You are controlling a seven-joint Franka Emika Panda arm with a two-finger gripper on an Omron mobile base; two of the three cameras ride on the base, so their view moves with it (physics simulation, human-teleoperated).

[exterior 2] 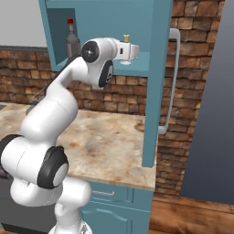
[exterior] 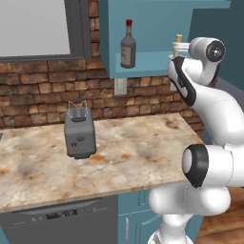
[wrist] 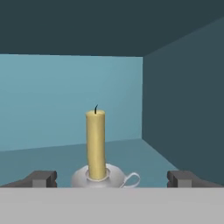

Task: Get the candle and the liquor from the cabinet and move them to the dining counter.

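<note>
Two task items stand on the shelf of the cabinet (exterior: 157, 33), door swung open to the right with its silver bar handle (exterior 2: 172, 82) facing out. Liquor (exterior: 127, 45) upright toward the left end of the shelf; candle (wrist: 96, 144) upright in its pale saucer holder toward the right end, well apart from the bottle. Gripper (wrist: 112, 178) level with the shelf, aimed straight at the candle, jaws spread wide, one fingertip on either side of the holder, nothing between them touching; not holding anything. Hand view: candle centred between the two tips, wick dark, holder's small loop handle pointing right, cabinet back wall behind and side wall to the right. Toaster (exterior: 79, 132) sits on the marbled counter (exterior: 143, 152) below, left of the arm, brick wall (exterior: 43, 90) behind it. Dishwasher (exterior: 62, 217) front under the counter edge
</note>
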